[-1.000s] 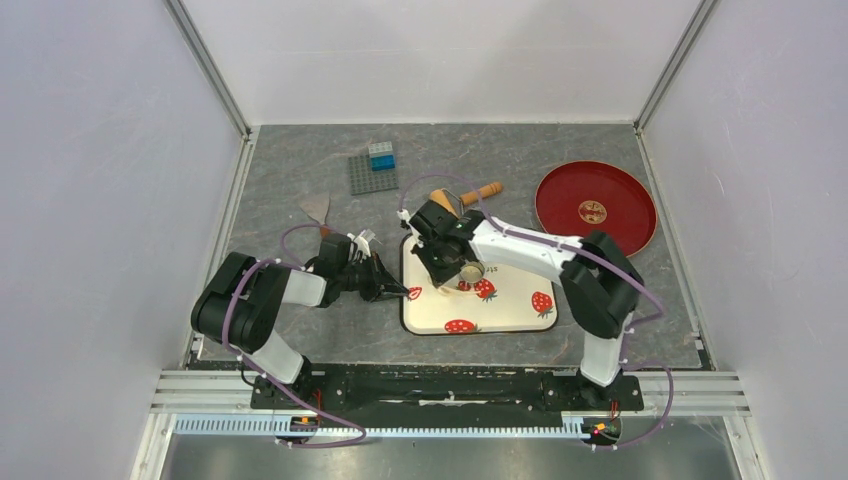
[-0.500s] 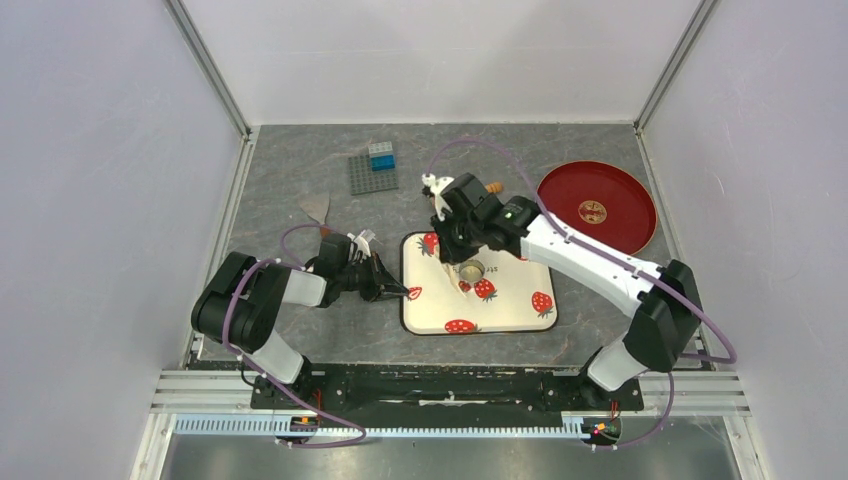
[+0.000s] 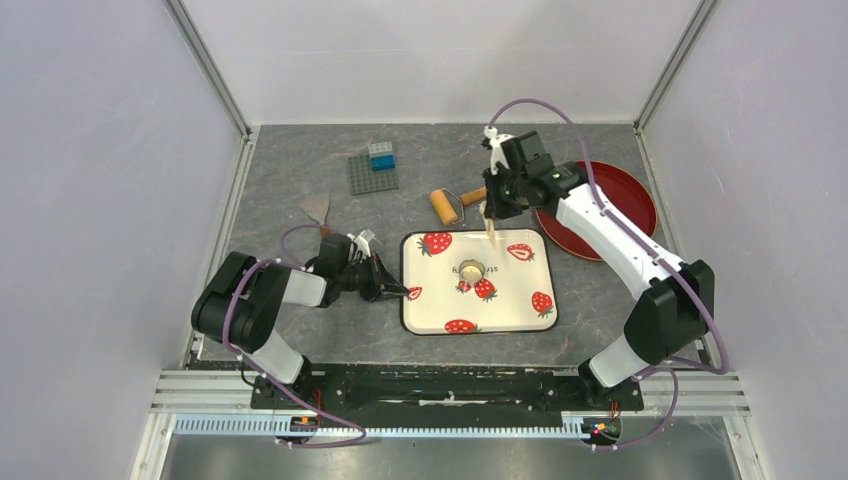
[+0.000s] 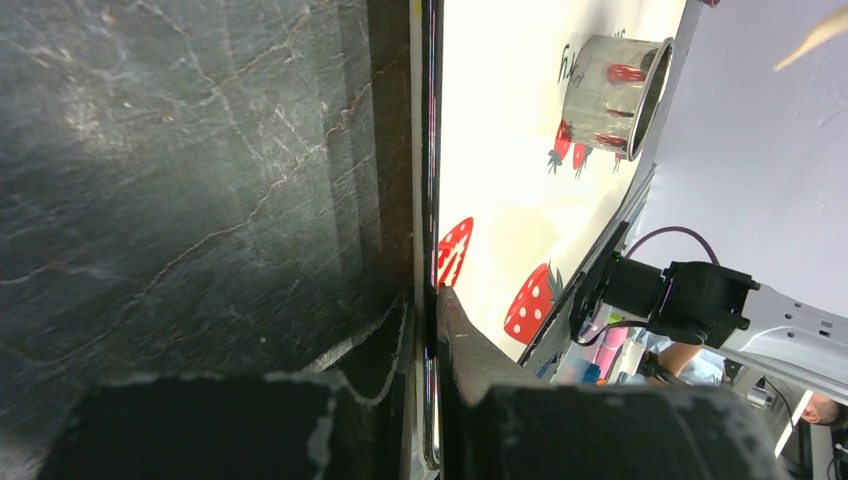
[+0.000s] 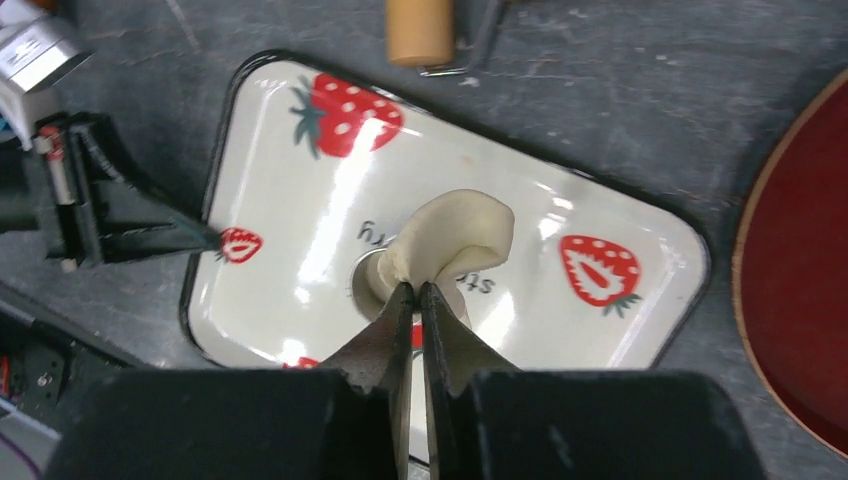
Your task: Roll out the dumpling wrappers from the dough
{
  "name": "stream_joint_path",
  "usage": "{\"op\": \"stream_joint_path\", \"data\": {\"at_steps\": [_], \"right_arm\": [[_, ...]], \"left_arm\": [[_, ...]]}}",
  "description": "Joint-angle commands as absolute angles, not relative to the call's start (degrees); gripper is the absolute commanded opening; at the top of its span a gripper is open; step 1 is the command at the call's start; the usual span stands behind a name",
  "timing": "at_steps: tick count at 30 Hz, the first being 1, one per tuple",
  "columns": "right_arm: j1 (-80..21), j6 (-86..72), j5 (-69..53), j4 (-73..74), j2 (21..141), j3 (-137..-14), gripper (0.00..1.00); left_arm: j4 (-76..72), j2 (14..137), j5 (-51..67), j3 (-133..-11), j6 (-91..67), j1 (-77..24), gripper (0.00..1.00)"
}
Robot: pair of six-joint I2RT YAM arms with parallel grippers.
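Hanging limp from the right gripper (image 5: pixel 417 292), whose fingers are pinched shut on its edge, one thin piece of dough (image 5: pixel 455 235) is held in the air over the far part of the tray (image 3: pixel 505 310). If the red plate (image 3: pixel 620 190) is where it is meant to go, it is best carried slowly and laid flat, so that it is not stretched or folded. The tray's left rim is clamped by the left gripper (image 3: pixel 398 292). One metal ring (image 3: pixel 472 268), one roller (image 3: pixel 445 205) and one scraper (image 3: pixel 317 208) are counted.
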State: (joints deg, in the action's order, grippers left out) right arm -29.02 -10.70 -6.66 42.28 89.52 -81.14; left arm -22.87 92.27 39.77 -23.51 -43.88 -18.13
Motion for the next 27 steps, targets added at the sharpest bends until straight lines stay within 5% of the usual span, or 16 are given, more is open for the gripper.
{"op": "stream_joint_path", "data": {"at_steps": [1, 16, 27], "right_arm": [[-23.50, -7.19, -5.74, 41.98, 89.20, -81.11, 0.05], [-16.00, -5.08, 0.96, 33.23, 98.30, -69.49, 0.05], [-15.97, -5.18, 2.33, 33.35, 98.72, -66.50, 0.55]], "left_arm": [[-19.07, 94.59, 32.64, -21.62, -42.36, -18.39, 0.02], [-19.07, 94.51, 32.62, -21.53, -42.36, -18.38, 0.02], [-19.16, 94.44, 32.61, -21.44, -42.50, -18.41, 0.02]]}}
